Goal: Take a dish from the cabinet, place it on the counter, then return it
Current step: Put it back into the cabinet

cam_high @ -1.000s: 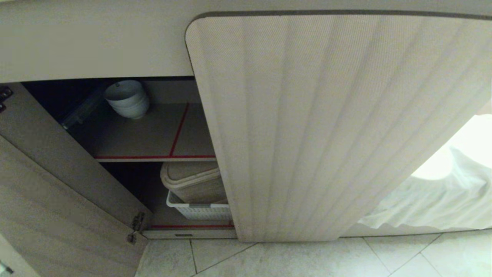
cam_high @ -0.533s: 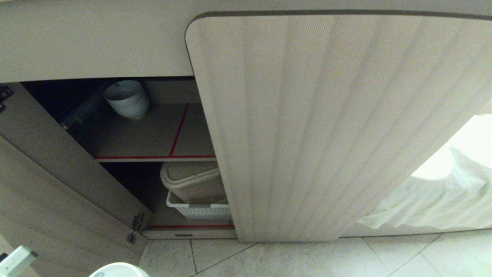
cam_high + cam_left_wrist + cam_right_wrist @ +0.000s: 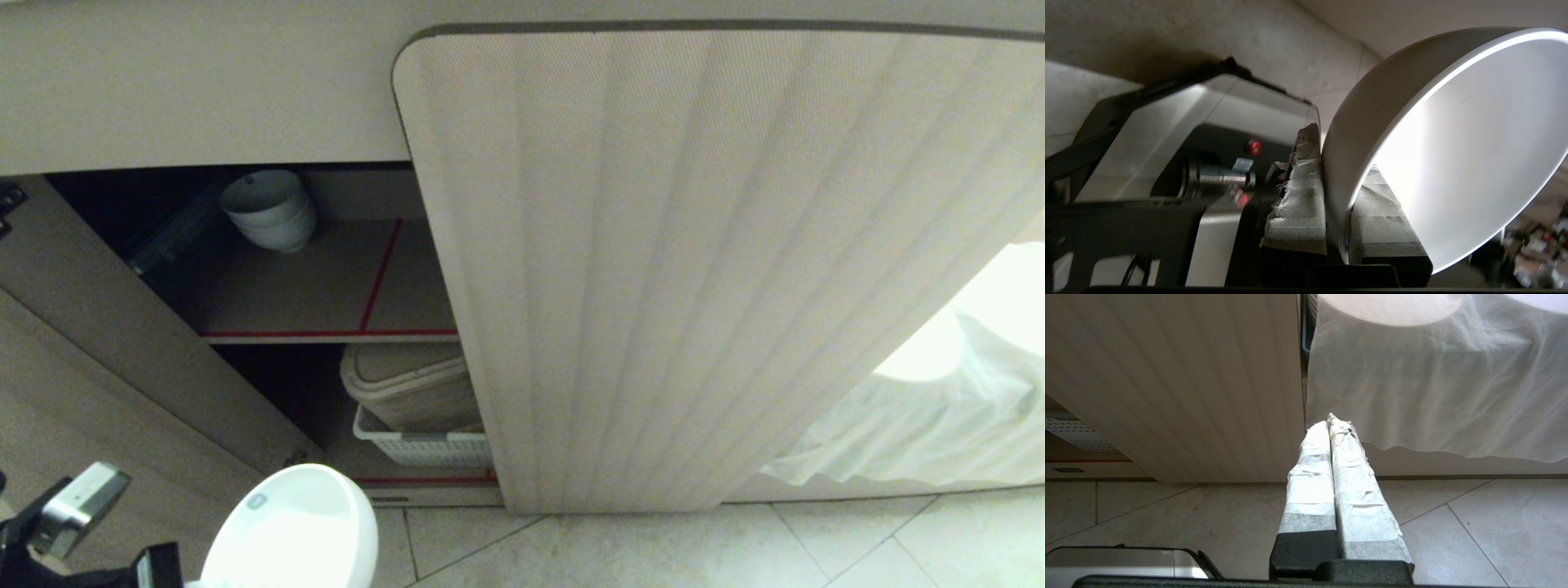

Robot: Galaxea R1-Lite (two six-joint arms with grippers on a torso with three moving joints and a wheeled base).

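The small round glossy white bowl (image 3: 290,527) has come up into the lower left corner of the head view within the last second; a second ago only the tip of the left gripper (image 3: 1337,228) showed there. The left gripper is clamped on the bowl's rim, one tape-wrapped finger (image 3: 1298,204) against the outer wall and the other inside. The bowl hangs tilted, its mouth turned towards the camera, in front of the open left door (image 3: 106,384) of the low beige cabinet and apart from any surface. Its arrival here suggests the return leg is under way, with the placing on the shelf not yet done.

The grey-brown inner shelf edged in red tape (image 3: 310,286) has a stack of similar white bowls (image 3: 269,210) at its back left corner. The rest of its surface lies bare towards the front edge. Below it sit a beige lidded container (image 3: 408,384) and a white slotted basket (image 3: 424,447), just beside the shut fluted right door (image 3: 694,269). The opening is narrow, bounded by the angled open door on one side and the shut one on the other. The tilted bowl could therefore clip either edge or the counter's overhanging front (image 3: 204,90).

The right gripper (image 3: 1331,424) is parked low above the pale tiled floor (image 3: 1167,514), fingers pressed together and holding nothing, facing a white draped cloth (image 3: 1433,388).
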